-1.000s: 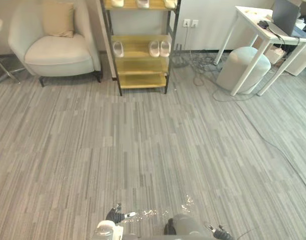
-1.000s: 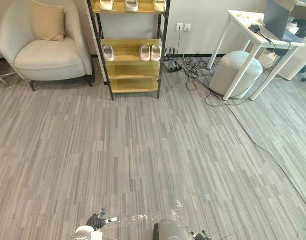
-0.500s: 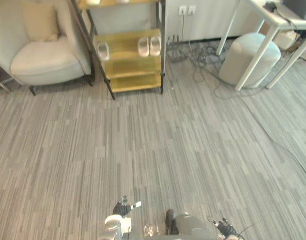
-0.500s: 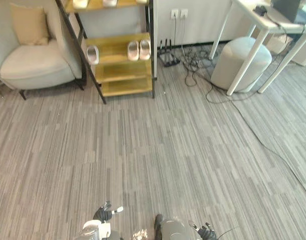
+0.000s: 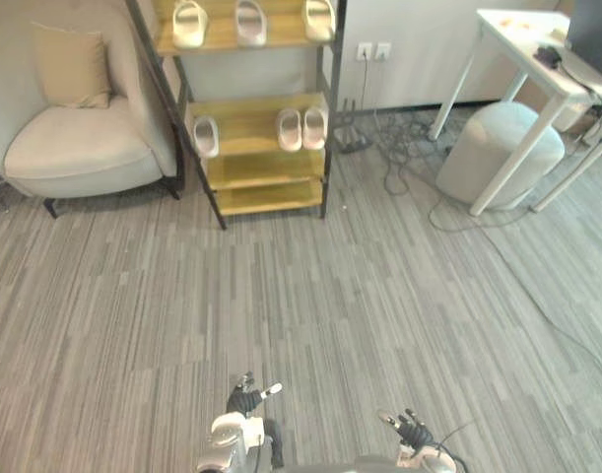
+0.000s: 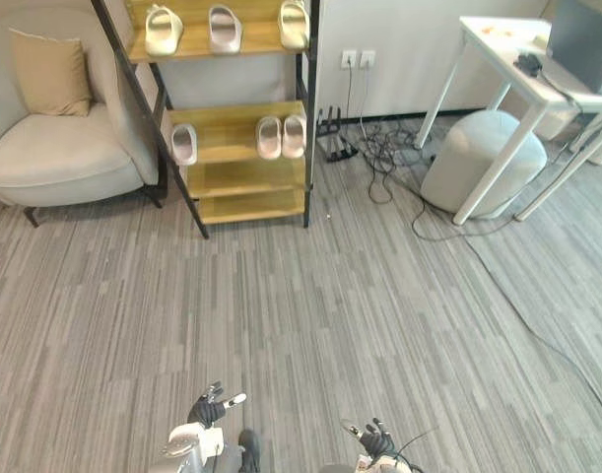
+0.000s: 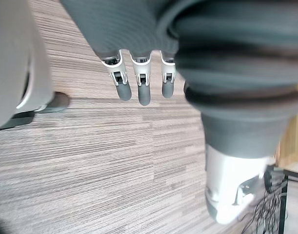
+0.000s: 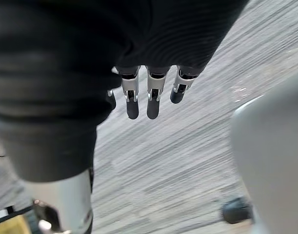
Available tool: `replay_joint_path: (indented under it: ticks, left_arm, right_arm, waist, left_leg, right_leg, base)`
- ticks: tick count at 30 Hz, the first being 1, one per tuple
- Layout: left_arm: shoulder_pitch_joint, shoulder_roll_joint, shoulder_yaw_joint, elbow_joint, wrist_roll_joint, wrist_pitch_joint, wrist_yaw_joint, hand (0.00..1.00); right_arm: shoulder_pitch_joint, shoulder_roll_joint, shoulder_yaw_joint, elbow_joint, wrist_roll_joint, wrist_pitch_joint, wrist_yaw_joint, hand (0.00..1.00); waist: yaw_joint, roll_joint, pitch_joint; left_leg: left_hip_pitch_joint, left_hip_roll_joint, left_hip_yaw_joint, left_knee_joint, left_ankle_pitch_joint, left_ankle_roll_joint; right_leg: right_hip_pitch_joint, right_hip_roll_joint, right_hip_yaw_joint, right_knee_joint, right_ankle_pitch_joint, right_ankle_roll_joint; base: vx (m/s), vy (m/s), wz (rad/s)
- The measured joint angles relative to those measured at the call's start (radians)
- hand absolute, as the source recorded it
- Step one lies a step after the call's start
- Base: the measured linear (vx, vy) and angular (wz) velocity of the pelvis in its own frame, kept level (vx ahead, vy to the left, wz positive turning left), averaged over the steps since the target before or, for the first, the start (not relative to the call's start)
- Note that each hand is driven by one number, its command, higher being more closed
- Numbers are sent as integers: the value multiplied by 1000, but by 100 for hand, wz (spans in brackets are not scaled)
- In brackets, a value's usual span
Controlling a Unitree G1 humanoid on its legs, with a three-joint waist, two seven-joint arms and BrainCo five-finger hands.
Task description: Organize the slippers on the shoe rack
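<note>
Camera swings up: left hand (image 5: 243, 402) and right hand (image 5: 411, 434) hang slack, empty; shoe rack (image 5: 253, 168) far ahead, so reaching now misses the slippers (image 5: 290, 129).

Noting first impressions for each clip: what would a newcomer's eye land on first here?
The black-framed shoe rack with wooden shelves stands at the far wall, holding pale slippers: three on the upper shelf, and below them a single slipper left of a close pair. A cream armchair with a tan cushion sits to its left. At the near edge the left hand and right hand hang open and empty above the grey striped floor.
</note>
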Motion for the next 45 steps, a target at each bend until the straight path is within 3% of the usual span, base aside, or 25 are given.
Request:
replay_joint_path:
  ticks: [2,5,7,8,9,10,12,13,14,15,17,18,20,24,26,27,28,30,31,35,37,41,42,44,45]
  left_arm:
    - [-1,9,-5,15,0,2,0,0]
    - [-11,18,-11,25,-1,1,-1,0]
    - [-14,25,-12,32,-1,1,-1,0]
    - [-14,27,-12,45,-1,1,-1,0]
    - [-18,21,-10,66,-1,1,1,0]
    - [-16,8,-8,80,0,0,0,0]
    - [-13,-17,27,85,1,0,-2,0]
    - [-14,-21,52,84,1,0,-2,0]
    - [-9,-27,84,71,0,1,-3,0]
    - [-5,-36,113,38,0,0,-3,0]
    - [13,-45,148,-18,-4,-2,-2,0]
    - [19,-44,148,-38,-11,-3,-2,0]
    - [24,-51,148,-59,-14,-8,-1,0]
    - [17,-53,143,-64,-17,-21,-1,0]
    - [13,-51,100,-53,-21,-22,0,0]
    - [15,-51,78,-35,-21,-25,-1,0]
    - [2,-42,75,-21,-22,-24,-1,0]
    - [5,-18,71,-20,-25,-22,-2,0]
    - [5,-13,64,-17,-26,-20,-3,0]
    - [8,8,9,8,-17,-17,-4,0]
    - [2,25,-8,22,-10,-15,-3,0]
    - [3,28,-6,27,-11,0,-3,0]
    - [3,28,-9,32,-11,-1,-3,0]
    - [3,24,4,52,-10,-1,-4,0]
    - [2,9,22,57,-9,-2,-4,0]
  right_arm:
    - [-6,0,0,-1,-1,-4,0,0]
    - [-22,-9,-4,2,0,-15,6,0]
    - [-28,-14,-2,4,0,-19,10,0]
    - [-28,-15,-2,12,1,-18,13,0]
    - [-32,-27,-12,22,1,-20,18,0]
    - [-50,-37,-13,36,-1,-19,17,0]
    - [-57,-39,-34,44,-3,-18,19,0]
    - [-56,-36,-37,42,-2,-18,18,0]
    - [-54,-35,-32,38,0,-17,18,0]
    - [-50,-36,-18,36,1,-16,17,0]
    - [-32,-39,12,17,2,-17,15,0]
    - [-18,-36,21,9,3,-16,14,0]
    - [-14,-27,16,-1,3,-17,12,0]
    - [-16,-21,10,1,3,-12,10,0]
    - [-18,-27,3,23,3,-12,10,0]
    - [-19,-41,0,44,2,-12,11,0]
    - [-30,-40,-2,59,2,-7,6,0]
    - [-14,-9,2,56,0,-7,6,0]
    - [-8,2,2,59,1,-6,7,0]
    - [-6,-2,-2,36,-6,-7,19,0]
    - [-11,-4,-2,37,-17,-7,20,0]
    - [-21,-9,-13,29,-30,-18,20,0]
    - [-23,-12,-19,24,-29,-20,21,0]
    - [-20,-12,-35,32,-24,-20,26,0]
    - [-22,-21,-38,43,-29,-20,26,0]
  waist:
    - [-7,2,-1]
    - [-25,21,3]
    - [-33,25,6]
    - [-37,12,5]
    - [-45,25,9]
    - [-39,65,6]
    - [-40,92,5]
    - [-44,96,6]
    - [-48,93,9]
    - [-46,91,17]
    - [-24,84,30]
    - [-16,76,29]
    - [-10,72,28]
    - [-4,57,32]
    - [0,59,27]
    - [5,86,14]
    - [11,73,12]
    - [15,17,-8]
    - [19,6,-13]
    - [17,9,-7]
    - [17,7,-6]
    - [-4,22,2]
    - [-9,32,7]
    - [-12,26,4]
    - [-11,50,-6]
  left_leg:
    - [88,7,-18,-56,-3,0]
    - [143,57,-50,-106,-3,0]
    - [169,77,-67,-132,-3,-1]
    - [191,71,-73,-137,-13,-24]
    - [218,83,-94,-138,-37,-66]
    - [230,115,-95,-134,-40,-75]
    - [223,139,-98,-69,-18,-110]
    - [196,151,-105,7,-14,-118]
    - [128,173,-124,206,-4,-132]
    - [40,204,-133,422,55,-151]
    - [-76,260,-139,726,88,-154]
    - [-123,276,-112,795,75,-146]
    - [-174,289,-47,748,36,-120]
    - [-223,196,26,301,9,-102]
    - [-201,99,-13,-8,135,-92]
    - [-200,95,-37,-79,221,-70]
    - [-189,75,-38,-57,246,-32]
    - [-158,24,-12,-55,176,-22]
    - [-139,3,-7,-54,147,-11]
    - [-6,-48,-6,-65,65,19]
    - [61,-54,-21,-86,47,15]
    - [135,-18,-69,-133,32,-9]
    - [145,5,-84,-132,24,-24]
    - [172,10,-115,-129,-11,-62]
    - [177,36,-117,-119,-14,-68]
  right_leg:
    - [-57,-5,-60,2,-45,-33]
    - [-135,63,-123,-287,-56,-68]
    - [-160,110,-103,-537,47,-79]
    - [-148,121,-68,-704,199,-86]
    - [-126,135,-71,-706,296,-132]
    - [-119,162,-76,-688,278,-136]
    - [-109,175,-90,-654,206,-153]
    - [-88,181,-98,-649,186,-160]
    - [-45,191,-96,-663,163,-165]
    - [8,204,-95,-686,142,-176]
    - [98,220,-88,-704,103,-199]
    - [150,222,-74,-721,82,-205]
    - [214,216,-56,-759,78,-180]
    - [284,159,-23,-818,68,-139]
    - [307,126,-12,-841,49,-93]
    - [317,137,2,-848,30,-64]
    - [346,119,18,-847,6,-41]
    - [345,57,31,-792,-8,-12]
    - [322,30,42,-716,-16,2]
    - [95,-2,133,-110,-11,32]
    - [38,-1,81,-35,-45,14]
    - [-58,65,-4,-223,-100,-42]
    - [-66,107,4,-388,-67,-57]
    - [-35,126,2,-556,103,-99]
    - [-22,144,-1,-568,99,-105]
  base:
    - [462,50,31]
    - [455,-57,41]
    - [506,-188,37]
    - [576,-245,42]
    - [467,-192,21]
    - [441,-175,4]
    - [410,-197,5]
    - [401,-227,24]
    - [361,-215,19]
    - [394,-214,3]
    - [287,-104,-29]
    - [223,-32,-38]
    - [328,-15,-32]
    - [374,94,-18]
    - [440,265,-14]
    - [483,331,-25]
    - [396,274,-28]
    - [347,215,-23]
    - [355,241,-19]
    - [371,255,6]
    - [457,121,30]
    - [374,-25,34]
    - [339,-149,39]
    - [389,-188,36]
    - [369,-206,16]
